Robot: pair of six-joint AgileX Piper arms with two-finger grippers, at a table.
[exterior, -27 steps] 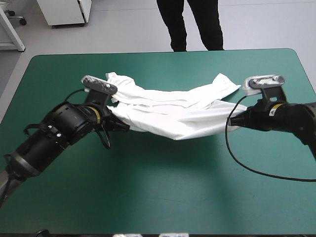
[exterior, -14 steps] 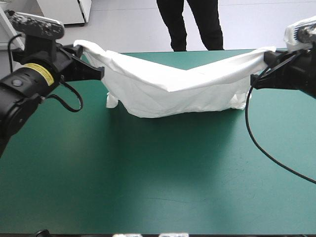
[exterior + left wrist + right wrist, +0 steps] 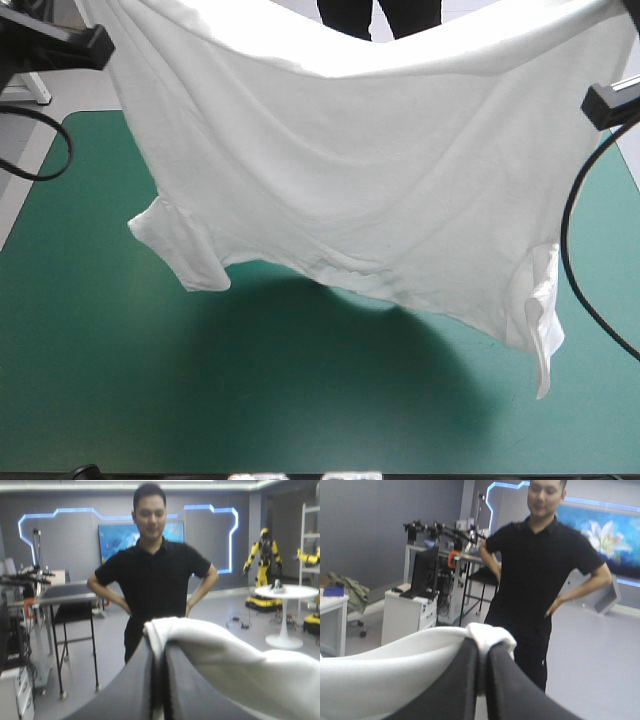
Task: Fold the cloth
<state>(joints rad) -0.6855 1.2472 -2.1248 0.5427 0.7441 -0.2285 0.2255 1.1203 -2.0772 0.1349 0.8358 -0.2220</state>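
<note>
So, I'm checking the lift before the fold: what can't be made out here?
Wrist views: left hand and right hand show only a pinched fold; the rest hangs out of frame.
High view: where both hands grip the T-shirt, cut off by the top edge.
High view: the far table, hidden behind the hanging T-shirt.

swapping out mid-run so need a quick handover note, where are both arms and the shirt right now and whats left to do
Left end effector: shut on the T-shirt, pinching a bunched edge, arm raised high.
Right end effector: shut on the T-shirt the same way, at the other end of that edge.
T-shirt: hangs spread between the two arms above the teal-green table, sleeves at the lower end. It looks clear of the cover, with its shadow beneath.
Done: lifted and opened out.
Left: lay it flat on the table, then all the folds.
</note>
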